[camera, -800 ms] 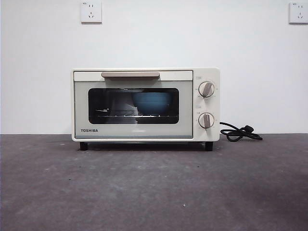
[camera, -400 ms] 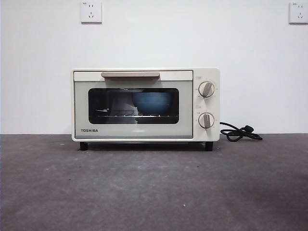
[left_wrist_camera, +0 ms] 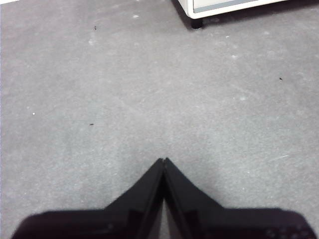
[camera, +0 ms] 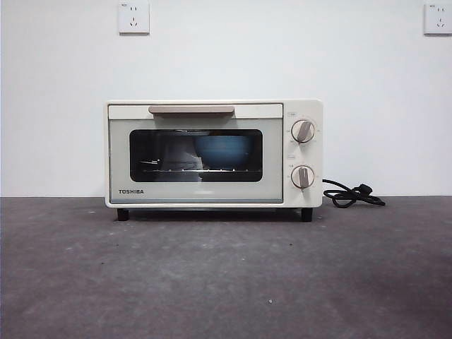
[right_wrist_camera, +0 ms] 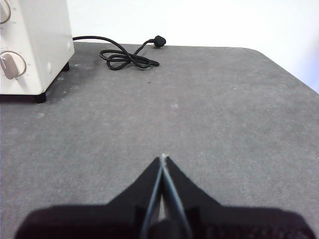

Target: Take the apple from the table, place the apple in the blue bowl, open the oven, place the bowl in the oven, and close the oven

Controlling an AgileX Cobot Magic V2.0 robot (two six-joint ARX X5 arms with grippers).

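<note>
A: Blue bowl is being seen through the glass, sitting on the rack inside the oven, right of centre. Apple can't be made out through the glass – presumably being hidden by the bowl wall.

B: Door?

A: Being shown flush with the front, handle up. Task is being judged as finished, or nearly.

B: Grippers?

A: Left gripper is being held with jaws pressed together, nothing in them, over bare table, one oven foot well apart from it. Right gripper likewise clenched and empty, over table off the knob side, the cord lying well apart.

B: Risks from here?

A: Few. Latch seating can't be confirmed from the front view; if the door is only being rested shut, it could be dropped open by any bump. The cord is being left loose on the table near the right arm's zone, so a low sweep could be snagging it and tugging the oven.

B: Bowl?

A: Being considered stable on the rack.
</note>
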